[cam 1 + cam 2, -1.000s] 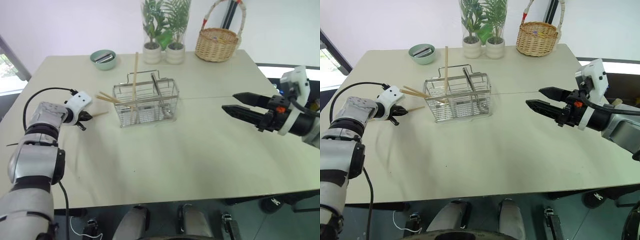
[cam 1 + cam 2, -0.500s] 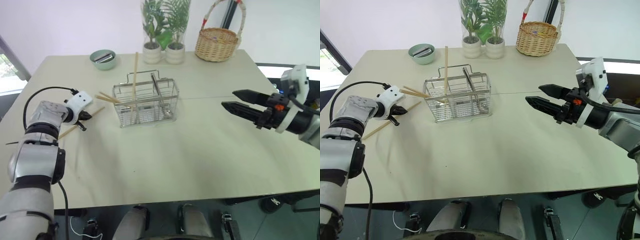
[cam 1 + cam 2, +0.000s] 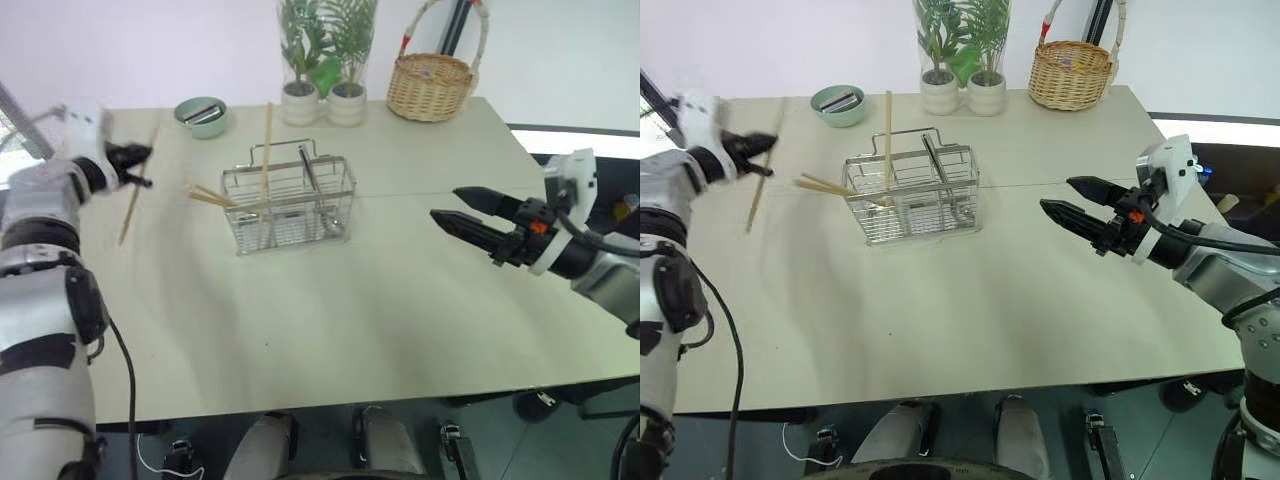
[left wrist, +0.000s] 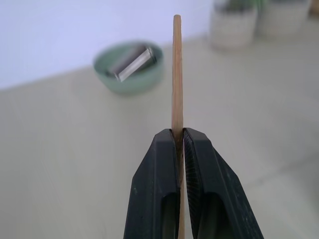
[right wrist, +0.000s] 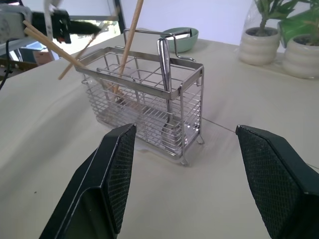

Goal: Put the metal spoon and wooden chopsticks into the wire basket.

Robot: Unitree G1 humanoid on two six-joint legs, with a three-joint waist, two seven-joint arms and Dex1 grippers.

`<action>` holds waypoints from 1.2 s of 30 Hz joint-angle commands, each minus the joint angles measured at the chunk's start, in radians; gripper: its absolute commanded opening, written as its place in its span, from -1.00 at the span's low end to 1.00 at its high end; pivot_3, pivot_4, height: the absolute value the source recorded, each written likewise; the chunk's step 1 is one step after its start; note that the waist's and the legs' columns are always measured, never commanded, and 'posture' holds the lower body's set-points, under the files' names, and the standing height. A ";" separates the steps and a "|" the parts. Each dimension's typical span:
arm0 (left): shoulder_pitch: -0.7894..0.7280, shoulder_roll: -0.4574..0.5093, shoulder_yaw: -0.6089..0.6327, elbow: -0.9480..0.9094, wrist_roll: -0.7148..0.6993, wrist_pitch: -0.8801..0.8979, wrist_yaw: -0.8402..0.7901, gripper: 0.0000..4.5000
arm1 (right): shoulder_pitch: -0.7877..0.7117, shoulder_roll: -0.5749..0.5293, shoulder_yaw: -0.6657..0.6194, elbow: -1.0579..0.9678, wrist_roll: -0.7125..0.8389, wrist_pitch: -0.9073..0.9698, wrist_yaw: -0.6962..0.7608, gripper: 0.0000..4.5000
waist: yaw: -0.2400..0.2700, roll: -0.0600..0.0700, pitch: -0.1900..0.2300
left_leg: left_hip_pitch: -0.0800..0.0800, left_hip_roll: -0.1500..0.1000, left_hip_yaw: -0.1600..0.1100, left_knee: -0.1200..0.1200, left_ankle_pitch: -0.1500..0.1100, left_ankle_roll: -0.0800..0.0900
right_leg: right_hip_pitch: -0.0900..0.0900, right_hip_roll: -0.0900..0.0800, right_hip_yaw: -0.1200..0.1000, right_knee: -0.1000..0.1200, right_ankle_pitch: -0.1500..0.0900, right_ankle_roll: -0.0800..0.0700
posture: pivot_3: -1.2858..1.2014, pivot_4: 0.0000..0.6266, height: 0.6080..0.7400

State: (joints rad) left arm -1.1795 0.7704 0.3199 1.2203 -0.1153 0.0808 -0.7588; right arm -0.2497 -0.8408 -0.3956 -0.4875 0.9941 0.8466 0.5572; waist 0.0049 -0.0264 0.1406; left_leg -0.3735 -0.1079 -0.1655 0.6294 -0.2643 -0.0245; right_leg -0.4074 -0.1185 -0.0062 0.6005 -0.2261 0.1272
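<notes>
A pale beige table (image 3: 330,300) fills the scene before a plain white wall (image 3: 150,40). At its far edge, toward 12 o'clock, stand two potted plants (image 3: 325,60); a wicker basket (image 3: 432,85) sits toward 1 o'clock and a green bowl (image 3: 203,115) toward 11 o'clock. Daylight enters at 9 o'clock.

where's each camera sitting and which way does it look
Head views: from the head, forward and down over the table; both arms show, left hand holding a chopstick, right hand open.
Left wrist view: along its fingers, toward the green bowl.
Right wrist view: between its fingers, toward the wire basket and spoon.
Shared: bowl, held chopstick.
</notes>
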 commanded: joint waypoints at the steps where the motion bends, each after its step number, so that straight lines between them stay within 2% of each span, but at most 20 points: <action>1: -0.025 -0.006 0.164 -0.220 -0.210 0.097 0.037 -0.99 | -0.002 0.012 -0.010 -0.028 -0.012 -0.038 0.007 0.47 | 0.000 -0.001 0.000 | 0.000 0.000 0.000 0.000 0.000 0.000 | 0.000 0.000 0.000 0.000 0.000 0.000 | 0.03 -0.52 0.46; 3: 0.009 -0.071 0.231 -0.463 -0.342 0.236 0.103 -0.99 | -0.005 0.023 0.003 -0.023 -0.019 -0.047 0.008 0.47 | 0.001 -0.001 0.000 | 0.000 0.000 0.000 0.001 0.000 0.000 | 0.000 0.000 0.000 0.000 0.000 0.000 | 0.03 -0.52 0.46; 6: 0.087 -0.201 0.242 -0.826 -0.481 0.402 0.226 -0.99 | -0.017 0.041 0.027 -0.019 -0.029 -0.059 0.010 0.47 | 0.008 -0.001 -0.001 | 0.000 0.000 -0.001 0.002 0.000 0.000 | 0.002 0.000 0.001 0.000 0.000 0.000 | 0.03 -0.52 0.46; 10: 0.140 -0.325 0.175 -1.074 -0.554 0.496 0.313 -0.99 | -0.038 0.061 0.054 -0.004 -0.047 -0.073 0.011 0.47 | 0.008 -0.001 -0.001 | 0.000 -0.001 -0.001 0.003 0.000 -0.001 | 0.003 0.000 0.001 -0.001 0.001 0.001 | 0.03 -0.52 0.46; 14: 0.178 -0.386 0.098 -1.140 -0.558 0.518 0.326 -0.99 | -0.039 0.078 0.062 0.001 -0.060 -0.085 0.010 0.47 | 0.004 -0.001 -0.001 | 0.001 0.000 -0.001 0.002 0.001 -0.002 | 0.002 0.001 0.001 -0.001 0.002 0.001 | 0.03 -0.52 0.46; 19: 0.239 -0.428 0.009 -1.125 -0.515 0.463 0.296 -0.99 | -0.019 0.099 0.046 -0.016 -0.059 -0.086 -0.008 0.47 | 0.006 0.001 -0.001 | 0.001 0.000 0.001 0.001 0.001 -0.002 | 0.002 0.001 0.002 -0.001 0.002 0.001 | 0.03 -0.52 0.46; 25: 0.309 -0.465 -0.033 -1.115 -0.492 0.404 0.276 -0.99 | -0.011 0.093 0.023 -0.023 -0.050 -0.079 -0.025 0.47 | 0.009 0.001 -0.001 | 0.001 -0.001 0.001 0.002 0.001 -0.002 | 0.002 0.001 0.002 -0.002 0.002 0.000 | 0.03 -0.52 0.46; 28: 0.331 -0.483 -0.038 -1.116 -0.496 0.379 0.267 -0.50 | -0.005 0.088 0.008 -0.025 -0.043 -0.073 -0.031 0.47 | 0.009 0.001 -0.001 | 0.001 0.000 0.001 0.002 0.001 -0.001 | 0.003 0.001 0.002 -0.002 0.002 0.000 | 0.03 -0.52 0.46; 31: 0.331 -0.496 -0.031 -1.124 -0.498 0.362 0.278 0.14 | 0.004 0.079 -0.007 -0.028 -0.035 -0.070 -0.026 0.47 | 0.009 0.001 -0.001 | 0.000 0.000 0.000 0.002 0.001 -0.001 | 0.003 0.001 0.002 -0.002 0.002 0.000 | 0.03 -0.52 0.46; 32: 0.329 -0.498 -0.029 -1.124 -0.497 0.357 0.282 0.45 | 0.005 0.076 -0.009 -0.027 -0.033 -0.069 -0.024 0.47 | 0.009 0.001 -0.001 | 0.000 0.000 0.000 0.002 0.001 -0.001 | 0.003 0.001 0.002 -0.002 0.002 0.000 | 0.03 -0.52 0.46; 33: 0.328 -0.498 -0.028 -1.122 -0.496 0.354 0.284 0.60 | 0.005 0.074 -0.009 -0.025 -0.033 -0.069 -0.023 0.47 | 0.009 0.001 -0.001 | 0.000 0.000 0.001 0.002 0.001 -0.001 | 0.003 0.001 0.002 -0.003 0.002 0.000 | 0.03 -0.52 0.46; 34: 0.325 -0.497 -0.023 -1.123 -0.498 0.350 0.289 0.83 | 0.002 0.070 -0.010 -0.022 -0.033 -0.068 -0.021 0.47 | 0.009 0.001 -0.001 | 0.001 0.000 0.001 0.002 0.001 -0.001 | 0.003 0.001 0.002 -0.002 0.002 0.000 | 0.03 -0.52 0.46; 35: 0.324 -0.495 -0.021 -1.128 -0.499 0.346 0.291 0.99 | -0.001 0.067 -0.011 -0.017 -0.033 -0.068 -0.018 0.47 | 0.009 0.001 -0.001 | 0.001 0.000 0.001 0.002 0.001 -0.001 | 0.003 0.001 0.002 -0.003 0.002 0.000 | 0.03 -0.52 0.46; 36: 0.324 -0.492 -0.021 -1.135 -0.498 0.338 0.292 0.99 | -0.003 0.064 -0.011 -0.012 -0.033 -0.068 -0.015 0.47 | 0.009 0.001 -0.001 | 0.001 0.000 0.001 0.002 0.001 -0.001 | 0.003 0.001 0.002 -0.003 0.002 0.000 | 0.03 -0.52 0.46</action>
State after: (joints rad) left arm -0.8312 0.2700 0.2887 0.1187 -0.6095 0.4475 -0.4714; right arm -0.2403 -0.7640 -0.3703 -0.4790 0.9479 0.7891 0.5356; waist 0.0139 -0.0252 0.1391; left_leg -0.3729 -0.1084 -0.1649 0.6313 -0.2635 -0.0259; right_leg -0.4048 -0.1179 -0.0045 0.5981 -0.2241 0.1275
